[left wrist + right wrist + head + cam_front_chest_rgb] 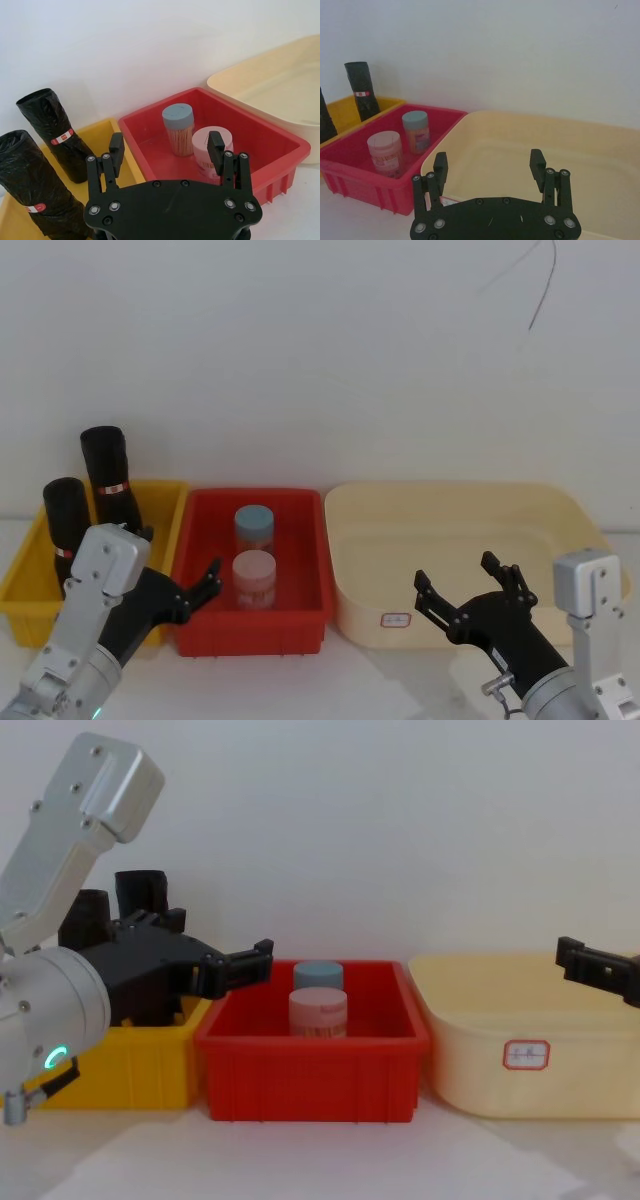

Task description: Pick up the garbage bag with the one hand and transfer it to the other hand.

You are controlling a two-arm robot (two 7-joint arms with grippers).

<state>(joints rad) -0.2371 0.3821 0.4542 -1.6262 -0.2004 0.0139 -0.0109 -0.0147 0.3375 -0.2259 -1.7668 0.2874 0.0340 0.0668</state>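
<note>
Reaching for a soft black roll in the yellow bin

Two garbage bag rolls stand upright in the yellow bin (165, 490), the rear roll (105, 472) behind the front roll (65, 512). The left gripper (166, 147) hovers just beside them, jaws spread wide, where that bin meets the red bin (250, 630); the right gripper (456, 575), jaws likewise apart, waits at the cream tub (365, 612). Either roll looks light, squashy and slick; a squeeze across the middle, near the label band (62, 136), probably holds best, leaving the top free for the receiving gripper.
</note>
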